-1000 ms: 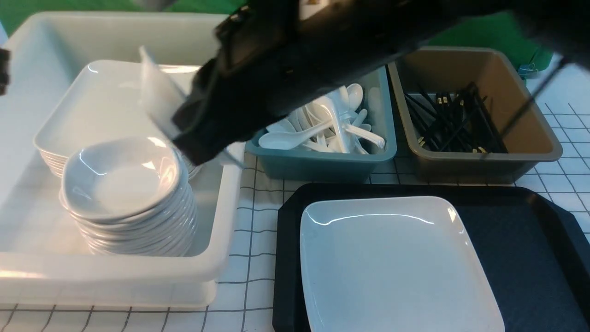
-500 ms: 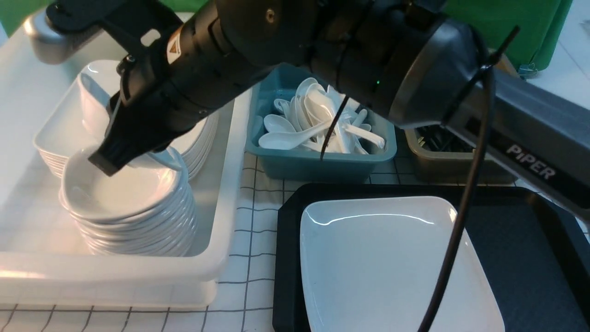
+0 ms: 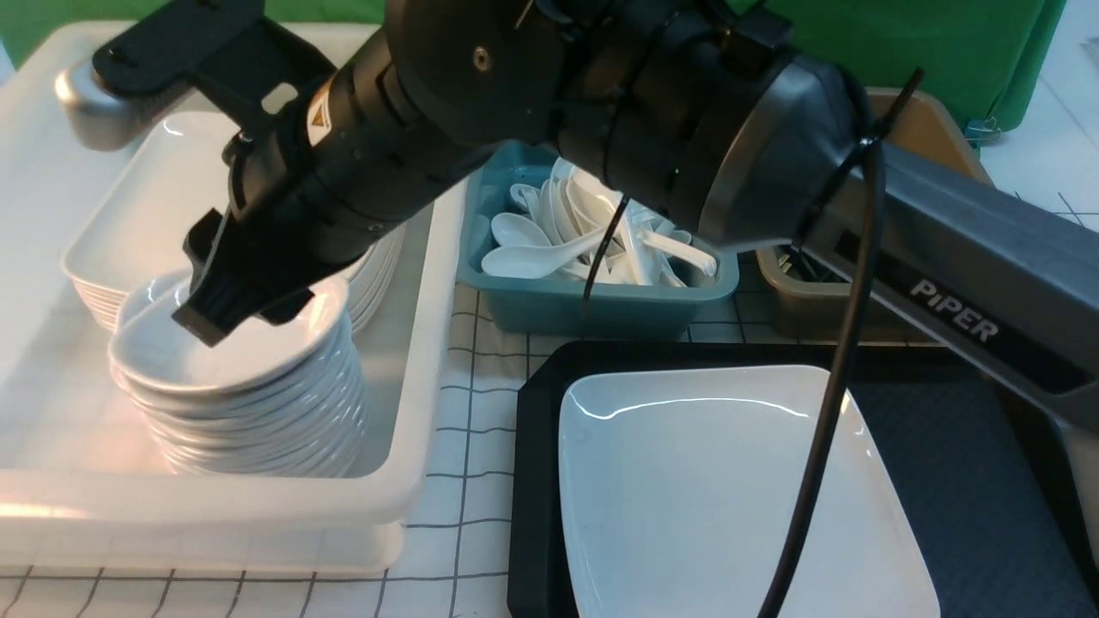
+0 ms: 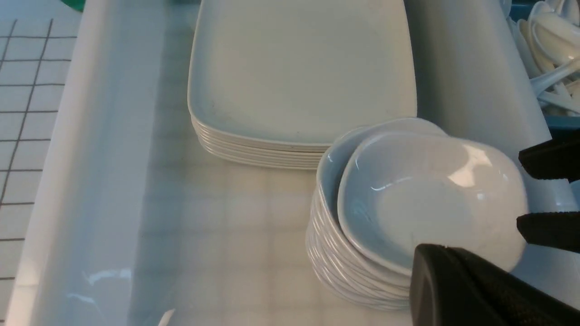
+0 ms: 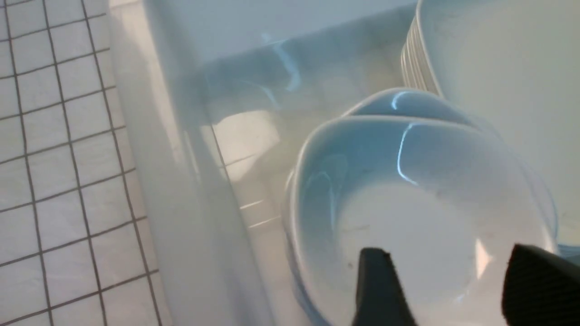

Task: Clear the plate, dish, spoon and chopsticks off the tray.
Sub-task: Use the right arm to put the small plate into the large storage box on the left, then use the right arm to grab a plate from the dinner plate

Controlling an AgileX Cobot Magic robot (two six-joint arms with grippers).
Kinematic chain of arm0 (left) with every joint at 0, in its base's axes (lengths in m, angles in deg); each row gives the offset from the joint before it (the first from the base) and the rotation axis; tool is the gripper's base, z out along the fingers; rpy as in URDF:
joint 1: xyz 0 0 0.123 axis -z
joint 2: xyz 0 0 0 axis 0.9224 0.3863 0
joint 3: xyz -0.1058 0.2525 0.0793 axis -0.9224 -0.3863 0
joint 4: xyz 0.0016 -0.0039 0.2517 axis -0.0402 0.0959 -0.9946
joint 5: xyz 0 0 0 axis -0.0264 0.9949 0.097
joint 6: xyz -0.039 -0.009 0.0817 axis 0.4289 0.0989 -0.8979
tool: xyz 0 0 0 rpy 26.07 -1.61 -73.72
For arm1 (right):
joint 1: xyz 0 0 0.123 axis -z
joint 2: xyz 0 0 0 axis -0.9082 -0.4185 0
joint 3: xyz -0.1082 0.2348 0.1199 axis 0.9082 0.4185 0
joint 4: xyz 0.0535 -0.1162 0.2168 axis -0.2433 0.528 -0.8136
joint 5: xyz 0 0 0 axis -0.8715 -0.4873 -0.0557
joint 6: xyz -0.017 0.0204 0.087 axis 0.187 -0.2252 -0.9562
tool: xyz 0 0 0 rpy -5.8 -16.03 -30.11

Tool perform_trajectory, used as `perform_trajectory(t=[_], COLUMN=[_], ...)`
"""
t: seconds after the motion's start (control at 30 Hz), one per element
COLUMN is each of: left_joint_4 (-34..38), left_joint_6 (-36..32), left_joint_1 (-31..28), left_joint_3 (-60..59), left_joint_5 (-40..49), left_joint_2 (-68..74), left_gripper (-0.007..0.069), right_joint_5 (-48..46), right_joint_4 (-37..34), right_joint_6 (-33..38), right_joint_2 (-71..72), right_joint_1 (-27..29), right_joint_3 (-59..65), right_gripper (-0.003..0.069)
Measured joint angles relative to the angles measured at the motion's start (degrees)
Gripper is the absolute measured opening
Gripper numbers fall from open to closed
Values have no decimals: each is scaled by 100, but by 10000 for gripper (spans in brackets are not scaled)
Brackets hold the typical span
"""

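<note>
My right claw (image 3: 249, 318) is hovering spread above the white dish (image 3: 236, 343) topping the stack; the plate (image 3: 730, 489) is occupying the tray (image 3: 953, 429).

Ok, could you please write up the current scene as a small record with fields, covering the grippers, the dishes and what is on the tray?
right gripper: open, over the dish stack, holding nothing
top dish: lying askew on the stack of dishes
dish stack location: in the white bin, beside a stack of plates
plate: on the black tray
spoons: several, in the teal bin
left gripper: shut
</note>
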Motion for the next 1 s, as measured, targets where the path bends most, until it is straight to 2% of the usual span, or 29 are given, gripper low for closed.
perform_trajectory(t=[0.17, 0.23, 0.3, 0.33, 0.4, 0.43, 0.5, 0.53, 0.57, 0.6, 0.67, 0.87, 0.9, 0.93, 1.0], left_joint_4=[0, 0, 129, 375, 958, 1465, 2556, 2745, 3287, 3424, 3364, 2528, 2493, 2414, 2382], left_joint_6=[-32, -48, -63, -137, -468, -798, -1482, -1591, -1910, -2017, -2098, -1812, -1792, -1751, -1740], left_joint_1=[0, 0, 0, -1, -1, -1, 24, 33, 163, 269, 565, 1509, 1548, 1863, 2201], left_joint_3=[0, 0, -5, -11, -11, -27, -97, -115, -206, -269, -417, -587, -587, -591, -591], left_joint_5=[0, 0, 0, -19, -72, -85, -66, -55, -19, -14, -69, -542, -569, -768, -970], left_joint_2=[0, 0, 0, 0, 23, 57, 123, 129, 203, 245, 333, 666, 685, 848, 1026], left_gripper=[-3, -3, -3, -3, -3, -3, -3, -3, -3, -3, -3, -3, -3, -3, -3], right_joint_5=[-184, -603, -1135, -1404, -1553, -1581, -1604, -1604, -1604, -1616, -1572, -778, -777, -580, -423], right_joint_4=[33, 355, 994, 1427, 1815, 1924, 1895, 1853, 1580, 1365, 982, 224, 186, -184, -515], right_joint_6=[-6, -117, -401, -533, -679, -769, -929, -937, -976, -956, -891, -743, -743, -651, -495], right_joint_2=[31, 128, 273, 382, 632, 817, 1273, 1317, 1724, 1904, 2434, 3537, 3570, 3798, 3956], right_joint_1=[-19, -20, 37, 106, 311, 497, 1023, 1079, 1618, 1877, 2669, 4340, 4394, 4792, 5098], right_joint_3=[-5, -26, -67, -52, 72, 211, 615, 722, 1231, 1608, 2577, 5311, 5407, 6115, 6734], right_gripper=[409, 392, 322, 252, 141, 83, 20, 18, 1, -1, -2, -2, -2, 0, 10])
